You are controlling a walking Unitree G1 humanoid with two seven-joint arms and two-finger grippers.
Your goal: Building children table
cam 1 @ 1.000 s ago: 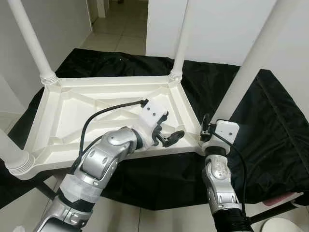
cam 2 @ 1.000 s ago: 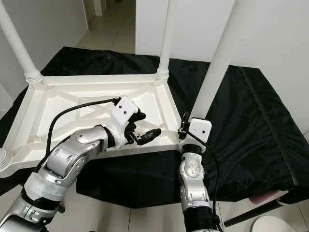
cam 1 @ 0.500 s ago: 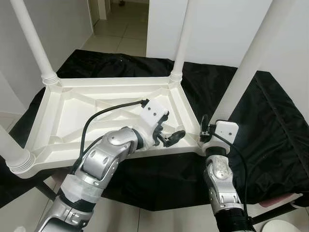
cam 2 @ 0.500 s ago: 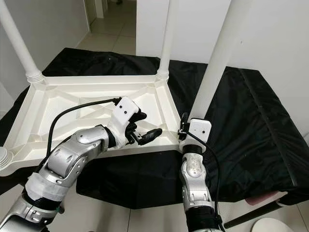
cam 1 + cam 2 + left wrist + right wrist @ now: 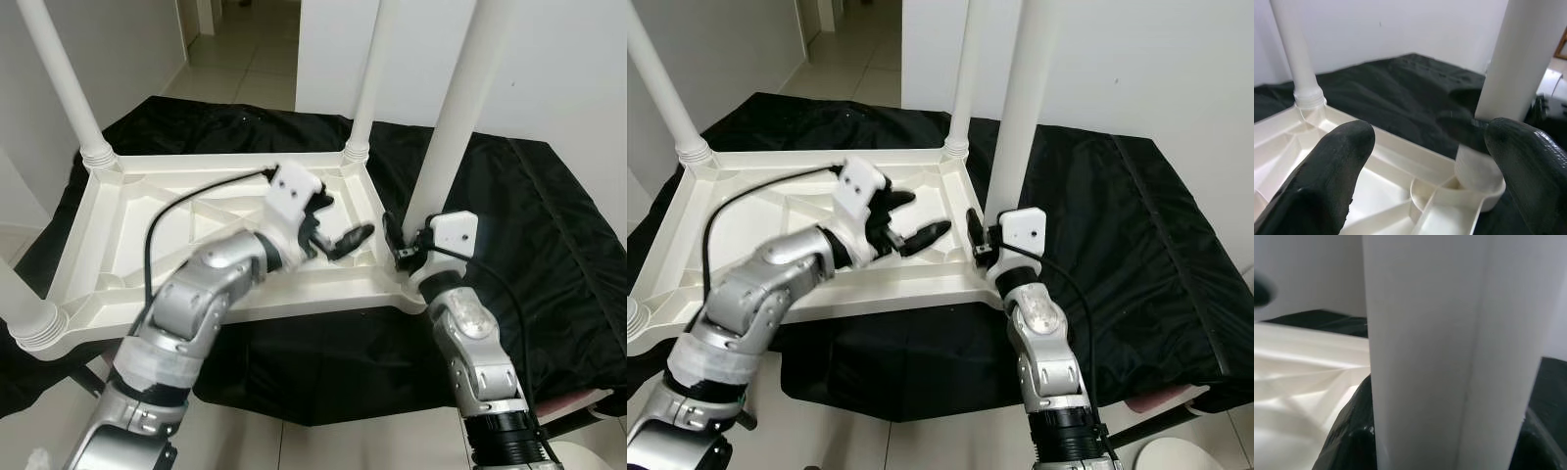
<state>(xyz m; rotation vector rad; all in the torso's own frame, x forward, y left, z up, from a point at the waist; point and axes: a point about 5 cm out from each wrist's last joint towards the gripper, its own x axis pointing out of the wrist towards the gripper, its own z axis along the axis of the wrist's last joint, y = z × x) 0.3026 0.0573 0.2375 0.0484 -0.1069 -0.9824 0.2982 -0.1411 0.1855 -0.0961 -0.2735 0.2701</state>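
Observation:
The white children's table lies upside down on a black cloth. Its legs stand at the far left, the far right and the near left. The near-right leg rises almost upright from its corner socket. My right gripper is shut on this leg just above the socket, and the leg sits between its fingers. My left gripper hovers open over the table's underside, a little left of that leg, with its fingertips wide apart and nothing between them.
The black cloth spreads under and to the right of the table. White walls stand behind and at the left, with a tiled doorway at the back. A white round object lies on the floor at the near right.
The near-right leg has swung from leaning right to nearly upright, with my right gripper on it. My left gripper has lifted and moved a little left over the table.

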